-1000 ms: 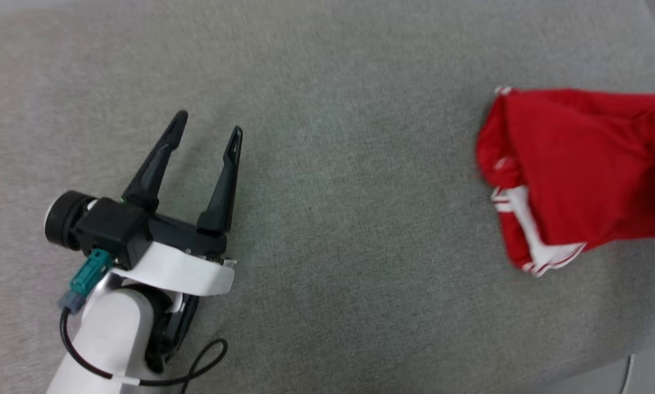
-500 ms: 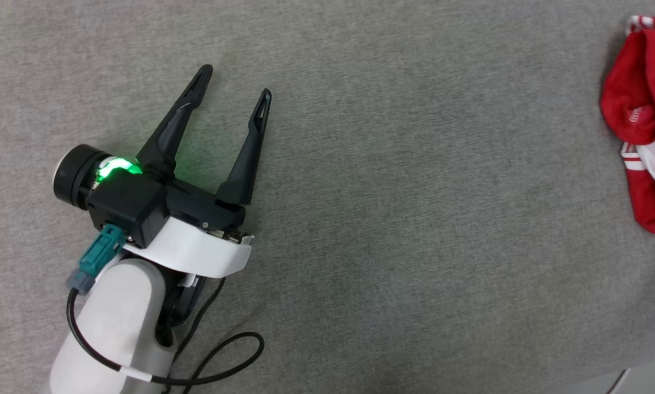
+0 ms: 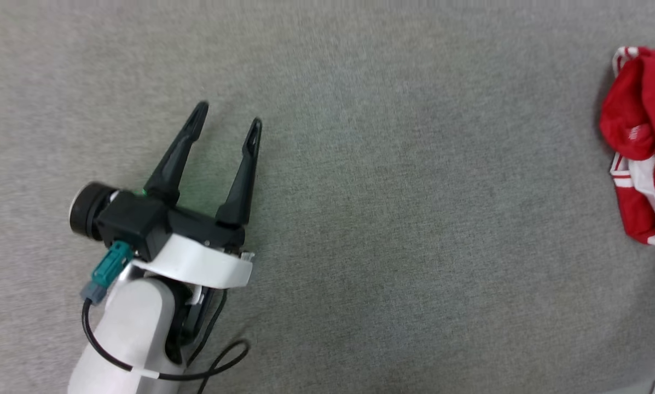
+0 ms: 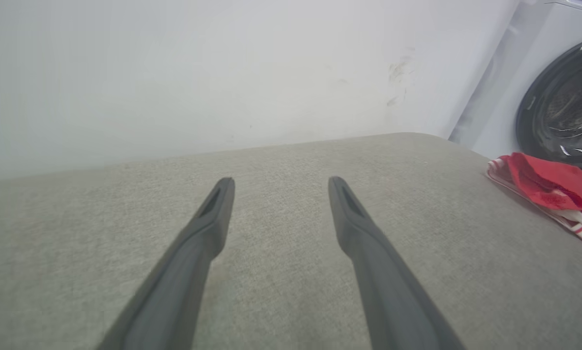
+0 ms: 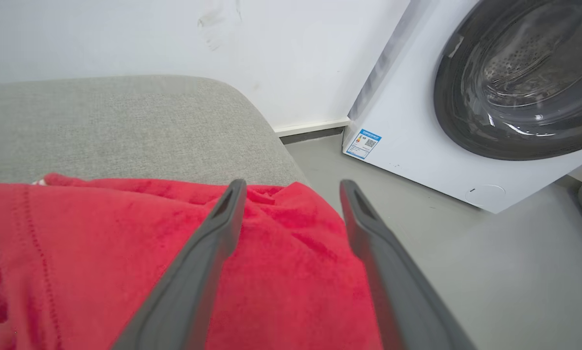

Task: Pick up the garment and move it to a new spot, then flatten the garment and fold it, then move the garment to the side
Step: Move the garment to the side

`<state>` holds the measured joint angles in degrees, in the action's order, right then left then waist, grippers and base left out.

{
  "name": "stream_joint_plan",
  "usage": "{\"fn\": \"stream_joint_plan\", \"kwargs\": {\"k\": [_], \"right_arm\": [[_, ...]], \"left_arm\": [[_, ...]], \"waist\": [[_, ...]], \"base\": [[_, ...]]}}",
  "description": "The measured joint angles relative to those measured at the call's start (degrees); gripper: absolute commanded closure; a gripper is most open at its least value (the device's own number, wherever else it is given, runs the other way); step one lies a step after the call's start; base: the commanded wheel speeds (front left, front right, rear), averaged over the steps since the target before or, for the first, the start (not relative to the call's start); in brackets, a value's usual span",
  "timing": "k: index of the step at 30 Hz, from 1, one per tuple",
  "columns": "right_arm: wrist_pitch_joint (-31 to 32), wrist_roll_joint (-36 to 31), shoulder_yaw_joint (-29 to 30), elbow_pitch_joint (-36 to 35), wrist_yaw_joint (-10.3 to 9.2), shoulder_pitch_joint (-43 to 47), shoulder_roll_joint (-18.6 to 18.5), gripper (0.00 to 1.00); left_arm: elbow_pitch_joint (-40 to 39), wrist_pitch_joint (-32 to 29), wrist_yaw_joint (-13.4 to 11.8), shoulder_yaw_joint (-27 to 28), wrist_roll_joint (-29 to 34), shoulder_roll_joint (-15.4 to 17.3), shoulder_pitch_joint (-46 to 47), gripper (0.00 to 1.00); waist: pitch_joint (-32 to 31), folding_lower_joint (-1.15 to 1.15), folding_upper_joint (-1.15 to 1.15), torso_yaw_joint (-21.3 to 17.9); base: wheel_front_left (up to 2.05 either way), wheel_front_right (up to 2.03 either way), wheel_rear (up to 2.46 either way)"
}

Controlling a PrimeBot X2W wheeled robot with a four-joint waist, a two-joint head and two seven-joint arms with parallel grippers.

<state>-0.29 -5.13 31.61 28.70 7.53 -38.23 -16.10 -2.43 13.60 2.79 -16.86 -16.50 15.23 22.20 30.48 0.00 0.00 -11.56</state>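
Right end effector (image 5: 291, 187) just opened, releasing folded bright red jersey shirt (image 5: 125, 253) at grey fabric desk (image 3: 387, 191)'s right edge; left end effector (image 3: 229, 115) open; set-aside likely done.

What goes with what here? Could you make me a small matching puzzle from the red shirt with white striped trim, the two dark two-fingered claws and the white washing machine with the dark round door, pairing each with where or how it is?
Column one
1. red shirt with white striped trim
2. left gripper
3. right gripper
4. white washing machine with dark round door

Column two
a. standing on the floor, off the grey fabric surface
b. open, over bare grey fabric
c. folded near the surface's right end
d. open, over red cloth

Pairs: 1-c, 2-b, 3-d, 4-a
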Motion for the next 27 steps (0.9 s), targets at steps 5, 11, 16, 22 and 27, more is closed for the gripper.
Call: {"fn": "stream_joint_plan", "kwargs": {"k": [5, 11, 16, 22, 27], "right_arm": [[-3.75, 2.74, -1.90, -3.20, 0.00, 5.78, 3.16, 0.00], [-6.17, 6.25, -4.97, -8.90, 0.00, 13.64, 7.21, 0.00], [-6.21, 9.43, -8.72, -13.43, -0.01, 19.80, 9.98, 0.00], [-5.39, 12.13, -14.80, -17.56, 0.00, 26.38, 12.25, 0.00], [-4.61, 13.74, -18.75, -20.46, -0.01, 31.60, 12.84, 0.00]], "left_arm": [[1.70, 0.71, -1.54, 1.01, -1.08, -1.14, -3.75, 0.00], [2.83, 1.14, -2.88, 1.91, -2.42, -2.75, -7.79, 0.00], [4.72, 1.29, -3.26, 2.82, -3.54, -3.48, -10.41, 0.00], [7.49, 1.33, -3.54, 4.83, -4.11, -3.66, -12.84, 0.00], [8.91, 1.41, -4.14, 6.90, -4.24, -3.72, -14.94, 0.00]], "waist": [[-4.63, -0.01, 0.00, 1.04], [-10.22, -0.02, 0.00, 2.93], [-14.45, -0.02, 0.00, 4.98], [-19.10, -0.02, 0.00, 7.36], [-23.01, -0.02, 0.00, 9.04]], "base": [[0.00, 0.00, 0.00], [0.00, 0.00, 0.00], [0.00, 0.00, 0.00], [0.00, 0.00, 0.00], [0.00, 0.00, 0.00]]}}
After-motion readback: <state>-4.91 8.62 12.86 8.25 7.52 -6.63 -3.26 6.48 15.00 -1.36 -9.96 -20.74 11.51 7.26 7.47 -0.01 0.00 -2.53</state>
